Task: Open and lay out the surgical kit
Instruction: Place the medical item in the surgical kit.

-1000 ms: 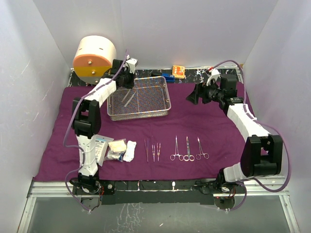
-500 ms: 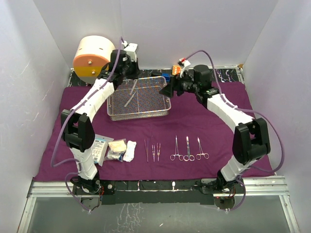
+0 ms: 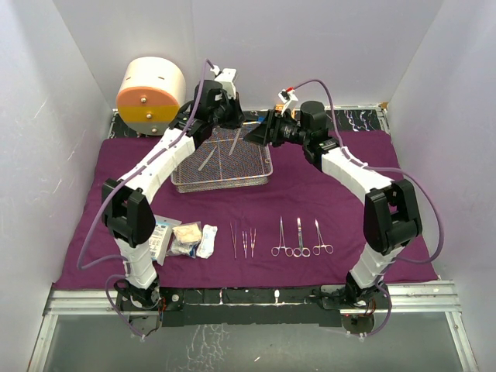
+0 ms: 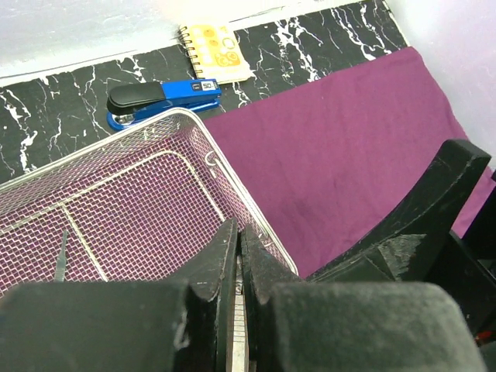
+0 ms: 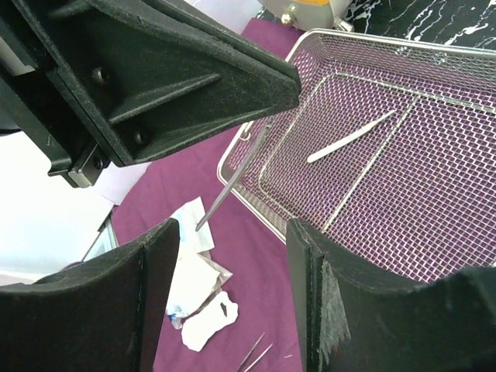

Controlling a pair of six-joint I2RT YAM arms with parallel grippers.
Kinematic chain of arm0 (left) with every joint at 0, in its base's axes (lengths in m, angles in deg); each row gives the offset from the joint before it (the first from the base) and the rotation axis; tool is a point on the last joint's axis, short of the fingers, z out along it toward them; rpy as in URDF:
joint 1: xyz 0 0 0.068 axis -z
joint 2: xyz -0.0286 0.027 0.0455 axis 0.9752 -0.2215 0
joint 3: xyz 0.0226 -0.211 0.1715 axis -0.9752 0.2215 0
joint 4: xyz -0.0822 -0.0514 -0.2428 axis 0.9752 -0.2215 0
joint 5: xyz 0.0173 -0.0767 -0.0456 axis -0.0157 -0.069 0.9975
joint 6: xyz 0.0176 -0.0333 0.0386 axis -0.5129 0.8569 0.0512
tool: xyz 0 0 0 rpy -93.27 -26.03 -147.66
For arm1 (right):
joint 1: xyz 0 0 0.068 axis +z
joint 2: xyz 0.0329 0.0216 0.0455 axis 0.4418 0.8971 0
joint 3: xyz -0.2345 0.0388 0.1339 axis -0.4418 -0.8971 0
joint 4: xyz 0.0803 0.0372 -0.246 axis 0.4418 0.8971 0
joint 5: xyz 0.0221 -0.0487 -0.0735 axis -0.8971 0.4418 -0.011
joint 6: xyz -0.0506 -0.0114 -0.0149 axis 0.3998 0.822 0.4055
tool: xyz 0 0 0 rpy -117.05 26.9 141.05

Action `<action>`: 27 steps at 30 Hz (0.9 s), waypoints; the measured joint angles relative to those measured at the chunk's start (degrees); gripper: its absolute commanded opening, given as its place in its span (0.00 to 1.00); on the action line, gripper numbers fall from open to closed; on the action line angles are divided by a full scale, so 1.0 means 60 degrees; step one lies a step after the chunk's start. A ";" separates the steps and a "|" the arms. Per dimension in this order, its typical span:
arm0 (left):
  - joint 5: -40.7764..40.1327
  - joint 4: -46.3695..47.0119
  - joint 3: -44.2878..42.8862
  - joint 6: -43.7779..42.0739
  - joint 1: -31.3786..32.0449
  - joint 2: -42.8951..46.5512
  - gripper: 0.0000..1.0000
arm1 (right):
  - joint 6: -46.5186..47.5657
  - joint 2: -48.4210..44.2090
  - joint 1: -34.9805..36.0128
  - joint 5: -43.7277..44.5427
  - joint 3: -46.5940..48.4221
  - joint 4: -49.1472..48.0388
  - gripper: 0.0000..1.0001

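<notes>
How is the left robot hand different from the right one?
The left gripper is shut; the right gripper is open. The left gripper pinches a thin metal tool; the right gripper holds nothing. Both are black and hover near the wire basket.

matt purple cloth wrap (image 3: 310,203); shiny wire-mesh metal tray (image 3: 221,187); thin bright-metal instrument (image 5: 229,182); glossy marbled surface (image 4: 70,116); stapler (image 4: 163,99) perhaps plastic.

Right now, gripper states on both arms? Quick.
Left gripper: closed, holding a thin steel instrument.
Right gripper: open, holding nothing.
</notes>
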 measured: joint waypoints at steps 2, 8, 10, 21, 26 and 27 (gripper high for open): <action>0.0047 0.0004 -0.0040 0.0157 0.0004 0.0000 0.00 | -0.0204 0.0051 0.0000 -0.0018 0.0000 -0.0168 0.54; 0.0208 -0.0033 -0.0040 0.0437 0.0004 0.0000 0.00 | -0.0579 0.0543 0.0051 -0.0120 0.0044 -0.0510 0.53; 0.0251 -0.0055 -0.0040 0.0495 0.0004 0.0000 0.00 | -0.0667 0.0732 0.0084 -0.0117 0.0044 -0.0499 0.52; 0.0412 -0.0055 -0.0015 0.0674 0.0004 0.0000 0.00 | -0.0874 0.0933 0.0288 -0.0171 0.0284 -0.0532 0.45; 0.0415 -0.0051 -0.0015 0.0699 0.0004 0.0000 0.00 | -0.0933 0.0933 0.0324 -0.0189 0.0364 -0.0543 0.41; 0.0415 -0.0051 -0.0011 0.0699 0.0004 0.0000 0.00 | -0.0936 0.0936 0.0324 -0.0189 0.0386 -0.0546 0.40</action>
